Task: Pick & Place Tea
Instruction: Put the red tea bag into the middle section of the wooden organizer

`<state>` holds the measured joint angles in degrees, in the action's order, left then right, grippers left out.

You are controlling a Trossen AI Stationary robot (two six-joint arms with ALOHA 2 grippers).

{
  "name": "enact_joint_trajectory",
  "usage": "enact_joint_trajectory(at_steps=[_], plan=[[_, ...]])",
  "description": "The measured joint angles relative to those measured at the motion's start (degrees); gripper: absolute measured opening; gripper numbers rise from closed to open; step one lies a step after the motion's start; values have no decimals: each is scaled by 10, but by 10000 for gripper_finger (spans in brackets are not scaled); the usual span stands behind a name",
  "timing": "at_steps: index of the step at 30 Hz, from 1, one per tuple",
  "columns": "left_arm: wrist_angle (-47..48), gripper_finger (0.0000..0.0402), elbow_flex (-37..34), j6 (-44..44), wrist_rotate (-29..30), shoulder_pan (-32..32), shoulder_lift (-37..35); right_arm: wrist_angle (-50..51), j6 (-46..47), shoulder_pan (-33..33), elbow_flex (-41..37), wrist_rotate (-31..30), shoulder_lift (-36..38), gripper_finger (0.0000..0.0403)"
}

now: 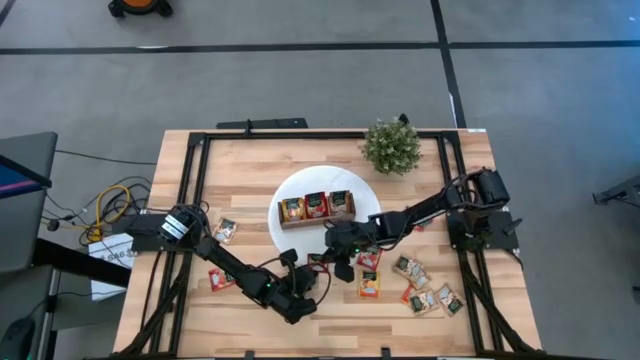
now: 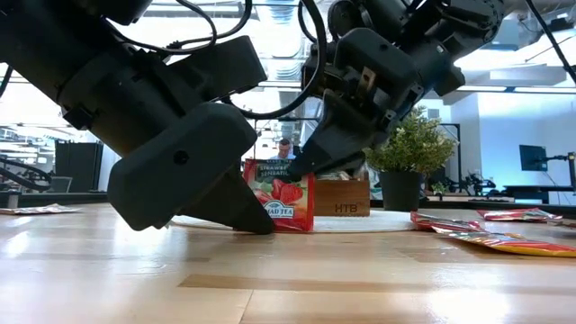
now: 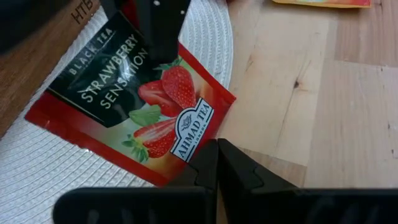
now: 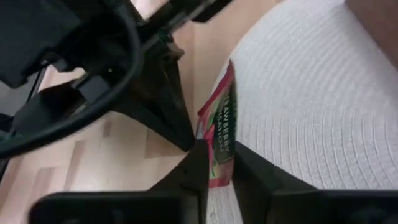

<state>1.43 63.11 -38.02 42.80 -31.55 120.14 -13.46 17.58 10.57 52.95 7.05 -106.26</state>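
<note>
One red strawberry tea sachet (image 2: pixel 279 195) stands upright at the near rim of the white disc (image 1: pixel 300 185). Both grippers are shut on it. My left gripper (image 3: pixel 216 144) reaches in from the table's near left, low at the sachet's bottom corner. My right gripper (image 4: pixel 219 155) comes from the right, over the disc, down onto the sachet's upper part. A brown three-compartment box (image 1: pixel 316 208) with sachets in it sits on the disc behind them. My left gripper pinches the sachet's edge near a bottom corner (image 3: pixel 198 147) between its shut fingertips. It slants down from the near left. The sachet stands upright, its lower edge (image 2: pixel 281 229) at table height. My right gripper has the sachet's upper edge (image 4: pixel 217 140) between its two fingers, one on each face. The fingers (image 2: pixel 317 162) slant down from the far right. The sachet shows edge-on between them, upright.
Several loose sachets lie on the wood to the near right (image 1: pixel 425 290), one orange sachet (image 1: pixel 370 286) closer in, and two at the left (image 1: pixel 224 231). A small green plant (image 1: pixel 392 146) stands at the far right. A black frame (image 1: pixel 190 200) borders the table.
</note>
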Motion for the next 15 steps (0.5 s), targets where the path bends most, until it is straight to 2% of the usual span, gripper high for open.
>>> enact_joint_trajectory(at_steps=[4, 7, 10, 15], plan=[[-4, 0, 0, 0, 11, 0, -1, -10, -32, 6, 0, -34, 0, 6], [-2, 0, 4, 16, 13, -4, -4, -6, -42, 11, 0, -80, 0, 6], [17, 13, 21, 48, -11, -9, -14, 1, -65, 10, -1, -106, 14, 2], [143, 59, 62, 22, -31, -31, -53, 41, -123, -6, 0, -177, 73, 1]])
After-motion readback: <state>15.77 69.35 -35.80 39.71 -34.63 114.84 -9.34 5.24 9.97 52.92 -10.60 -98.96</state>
